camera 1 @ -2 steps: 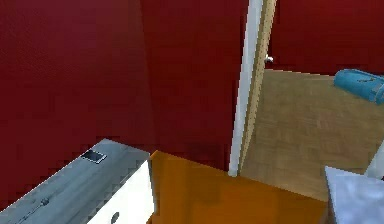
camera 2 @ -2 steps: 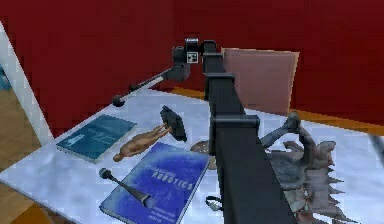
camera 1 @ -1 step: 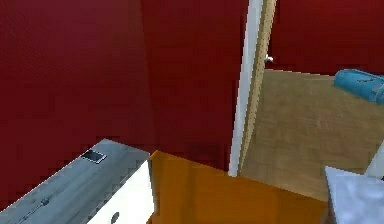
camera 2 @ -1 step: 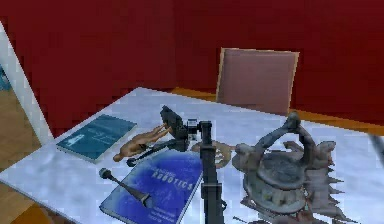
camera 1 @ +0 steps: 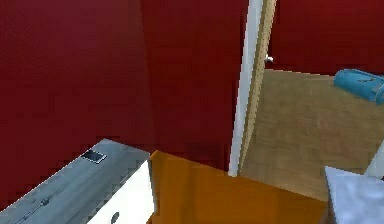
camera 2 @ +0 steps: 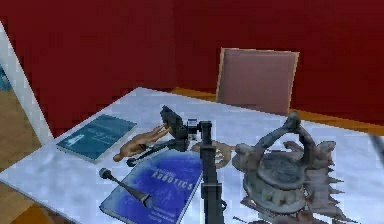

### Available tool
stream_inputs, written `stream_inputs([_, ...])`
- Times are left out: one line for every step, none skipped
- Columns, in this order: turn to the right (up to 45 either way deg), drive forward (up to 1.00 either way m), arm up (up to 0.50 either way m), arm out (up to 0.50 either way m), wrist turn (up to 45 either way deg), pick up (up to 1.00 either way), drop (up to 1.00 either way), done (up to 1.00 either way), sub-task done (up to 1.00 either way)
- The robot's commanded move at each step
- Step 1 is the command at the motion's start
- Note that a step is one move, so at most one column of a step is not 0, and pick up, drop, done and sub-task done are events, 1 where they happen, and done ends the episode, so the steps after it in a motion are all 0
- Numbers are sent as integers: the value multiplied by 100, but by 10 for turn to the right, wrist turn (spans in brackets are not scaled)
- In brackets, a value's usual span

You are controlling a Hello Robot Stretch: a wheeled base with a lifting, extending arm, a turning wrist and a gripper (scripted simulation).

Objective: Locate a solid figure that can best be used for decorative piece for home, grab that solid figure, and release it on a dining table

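A dark, spiky, bronze-like statue (camera 2: 285,172) sits at lower right on the pale mottled table (camera 2: 50,175). Left of it, the gripper (camera 2: 142,154) overlaps a tan wavy object (camera 2: 150,136); whether it grasps anything cannot be told.

A home's dining room: red walls (camera 2: 100,50), a table (camera 2: 45,168) with a chair (camera 2: 257,80), a doorway (camera 1: 300,100) onto wood floor (camera 1: 290,145).

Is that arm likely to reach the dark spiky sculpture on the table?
Probably yes: the sculpture stands on the table just beside the arm, toward the arm side view's right, with nothing between them.
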Motion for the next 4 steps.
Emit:
stream_inputs([0, 0, 10, 0, 0, 0, 0, 0, 0])
stream_inputs([0, 0, 18, 0, 0, 0, 0, 0, 0])
stream_inputs([0, 0, 0, 0, -450, 0, 0, 0, 0])
stream_inputs([0, 0, 0, 0, -90, 0, 0, 0, 0])
